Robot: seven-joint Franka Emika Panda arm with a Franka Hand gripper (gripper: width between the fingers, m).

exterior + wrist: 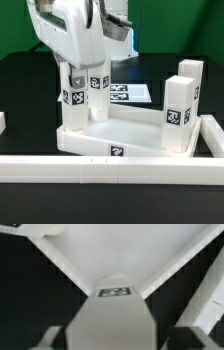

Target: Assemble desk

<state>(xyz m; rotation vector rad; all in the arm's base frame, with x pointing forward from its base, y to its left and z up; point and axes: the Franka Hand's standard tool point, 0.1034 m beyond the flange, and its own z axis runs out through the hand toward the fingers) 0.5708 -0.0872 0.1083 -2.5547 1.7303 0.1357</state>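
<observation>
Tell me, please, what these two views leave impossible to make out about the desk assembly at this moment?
- Gripper, exterior view: its own white body hides part of the fingers, so contact with the leg beneath is unclear.
- That leg's joint with the desk top: hidden behind the raised rim.
- Marker board, exterior view: partly covered by the arm and leg; tags too small to read.
- Wrist view: blurred; fingers cut off by the frame edge.

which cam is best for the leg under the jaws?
The exterior view. It shows the leg whole, standing upright in a corner of the desk top, with its side tags and the gripper right over it. The wrist view shows the leg only from above, blurred, against the tray corner.
</observation>
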